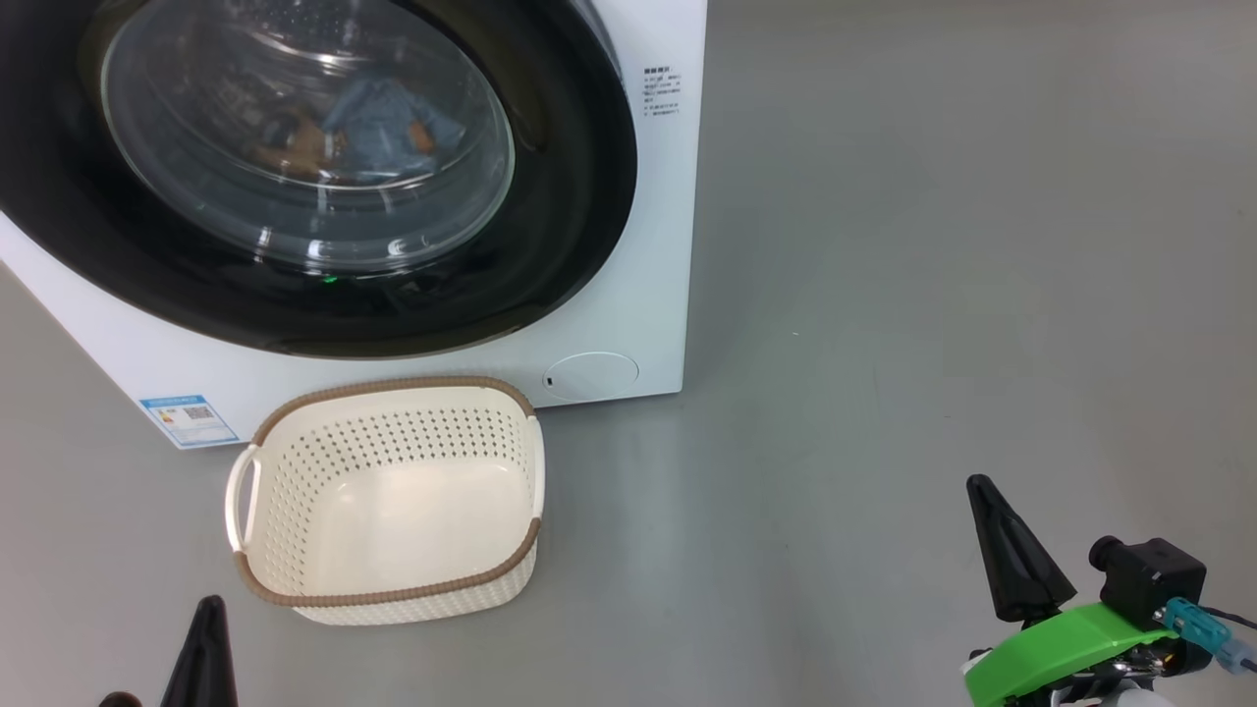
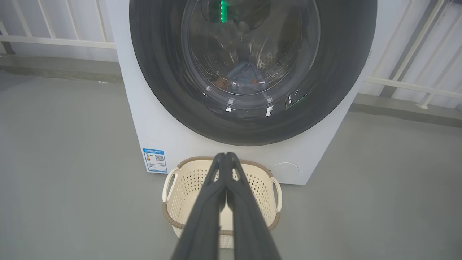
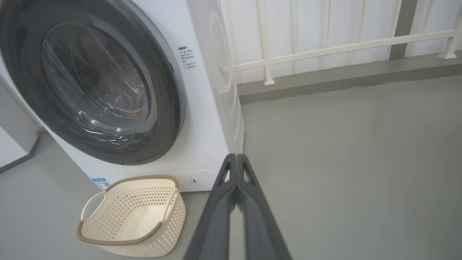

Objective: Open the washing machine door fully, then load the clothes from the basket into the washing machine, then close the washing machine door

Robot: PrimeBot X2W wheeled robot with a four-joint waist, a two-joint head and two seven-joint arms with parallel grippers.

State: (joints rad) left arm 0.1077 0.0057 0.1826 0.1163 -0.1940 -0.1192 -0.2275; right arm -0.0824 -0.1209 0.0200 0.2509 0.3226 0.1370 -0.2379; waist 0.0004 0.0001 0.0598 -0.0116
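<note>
Left gripper (image 2: 226,156) and right gripper (image 3: 236,156) sit pinched together, holding nothing; the washing machine door (image 1: 574,196) looks rigid, glossy, slippery, best gripped at its rim.

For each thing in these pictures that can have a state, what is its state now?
washing machine door: closed.
clothes: inside the washing machine, behind the door glass.
basket: empty, upright.
round flap: closed.
left gripper: shut, holding nothing.
right gripper: shut, holding nothing.
</note>
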